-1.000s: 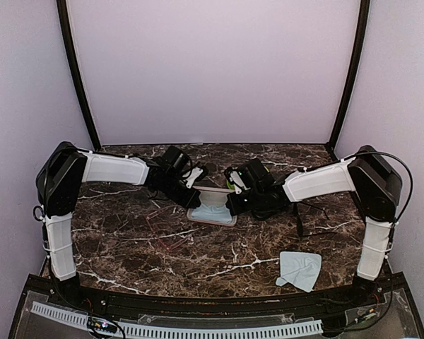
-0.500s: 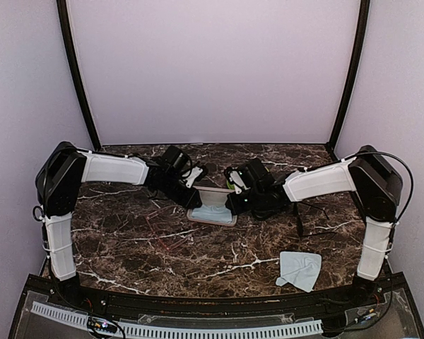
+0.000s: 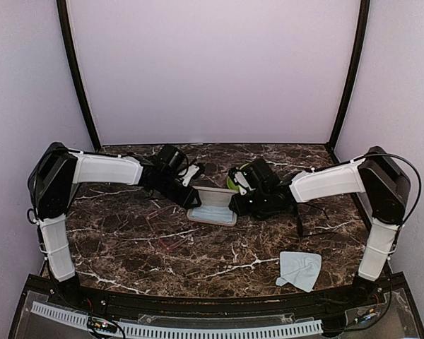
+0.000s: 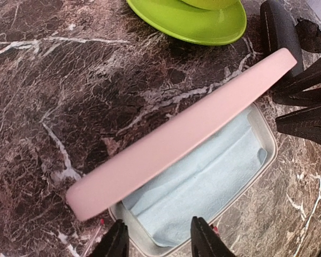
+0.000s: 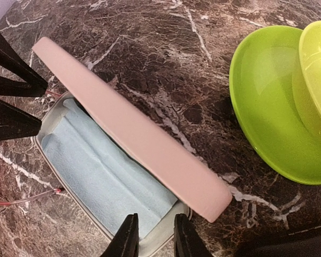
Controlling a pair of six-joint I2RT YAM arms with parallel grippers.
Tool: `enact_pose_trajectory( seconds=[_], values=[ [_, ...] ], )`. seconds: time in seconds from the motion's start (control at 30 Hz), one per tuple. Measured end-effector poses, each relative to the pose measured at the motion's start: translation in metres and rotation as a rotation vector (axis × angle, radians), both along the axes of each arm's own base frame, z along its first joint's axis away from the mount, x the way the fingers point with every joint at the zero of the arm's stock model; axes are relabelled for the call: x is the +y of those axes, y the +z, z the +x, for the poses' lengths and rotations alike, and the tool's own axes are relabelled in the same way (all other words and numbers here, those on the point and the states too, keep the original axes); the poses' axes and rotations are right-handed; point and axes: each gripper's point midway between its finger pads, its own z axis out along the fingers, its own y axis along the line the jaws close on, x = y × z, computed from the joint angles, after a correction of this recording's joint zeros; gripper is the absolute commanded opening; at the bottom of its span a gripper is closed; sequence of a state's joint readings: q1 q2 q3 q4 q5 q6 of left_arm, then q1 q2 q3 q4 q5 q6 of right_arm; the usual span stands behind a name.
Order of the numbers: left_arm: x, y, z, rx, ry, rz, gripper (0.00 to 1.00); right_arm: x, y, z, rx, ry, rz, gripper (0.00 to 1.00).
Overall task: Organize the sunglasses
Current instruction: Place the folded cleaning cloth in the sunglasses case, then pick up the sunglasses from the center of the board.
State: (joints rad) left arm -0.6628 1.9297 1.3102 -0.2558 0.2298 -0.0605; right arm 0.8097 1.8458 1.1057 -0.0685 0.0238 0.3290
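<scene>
The pink case (image 3: 213, 214) lies open mid-table, its lid (image 4: 187, 128) up and a light blue cloth (image 4: 203, 182) inside. My left gripper (image 4: 159, 242) is open, its fingers spread over the case's left end. My right gripper (image 5: 154, 238) is open more narrowly and straddles the rim at the case's right end. The red-pink sunglasses lie on the table just to the left of the case, with a thin red arm (image 5: 27, 201) showing in the right wrist view. The black wire-frame sunglasses (image 3: 307, 215) lie to the right, partly under my right arm.
A green bowl (image 5: 273, 101) stands behind the case, also in the left wrist view (image 4: 192, 19). The black oval case (image 4: 281, 29) lies beside the bowl. A second light blue cloth (image 3: 299, 270) lies near the front right edge.
Both arms have shifted slightly and the right arm has drawn a little to the right. The pink lid now stands more upright, and more of the green bowl shows.
</scene>
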Motion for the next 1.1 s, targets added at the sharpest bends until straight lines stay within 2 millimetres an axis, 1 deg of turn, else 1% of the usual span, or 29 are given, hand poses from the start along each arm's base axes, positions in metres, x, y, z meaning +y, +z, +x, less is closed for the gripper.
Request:
enact_pose_trajectory(
  seconds=[0.13, 0.2, 0.27, 0.33, 0.4, 0.5, 0.63, 0.77, 0.9, 1.1],
  values=[
    [0.003, 0.012, -0.003, -0.019, 0.01, -0.019, 0.49, -0.002, 0.006, -0.003, -0.005, -0.003, 0.012, 0.35],
    [0.004, 0.015, -0.004, -0.028, 0.017, -0.029, 0.55, -0.003, 0.009, -0.005, -0.009, -0.001, 0.016, 0.39],
    [0.006, 0.018, -0.006, -0.035, 0.025, -0.036, 0.6, -0.003, 0.012, -0.007, -0.012, 0.0, 0.022, 0.49],
    [0.009, 0.019, -0.008, -0.037, 0.035, -0.039, 0.62, -0.007, 0.012, -0.01, -0.012, -0.003, 0.024, 0.54],
    [0.013, 0.018, -0.011, -0.037, 0.044, -0.037, 0.62, -0.011, 0.011, -0.014, -0.005, -0.008, 0.02, 0.56],
    [0.019, 0.016, -0.016, -0.034, 0.059, -0.028, 0.63, -0.015, 0.009, -0.018, 0.004, -0.018, 0.02, 0.55],
    [0.033, 0.015, -0.027, -0.036, 0.082, -0.015, 0.63, -0.021, 0.003, -0.022, 0.023, -0.042, 0.013, 0.49],
    [0.043, 0.022, -0.035, -0.048, 0.101, -0.021, 0.63, -0.023, -0.001, -0.022, 0.039, -0.069, 0.015, 0.43],
    [0.043, 0.03, -0.034, -0.068, 0.108, -0.034, 0.63, -0.021, -0.011, -0.021, 0.07, -0.09, 0.011, 0.37],
    [0.04, 0.036, -0.033, -0.079, 0.106, -0.056, 0.63, -0.019, -0.024, -0.018, 0.102, -0.115, 0.002, 0.35]
  ],
)
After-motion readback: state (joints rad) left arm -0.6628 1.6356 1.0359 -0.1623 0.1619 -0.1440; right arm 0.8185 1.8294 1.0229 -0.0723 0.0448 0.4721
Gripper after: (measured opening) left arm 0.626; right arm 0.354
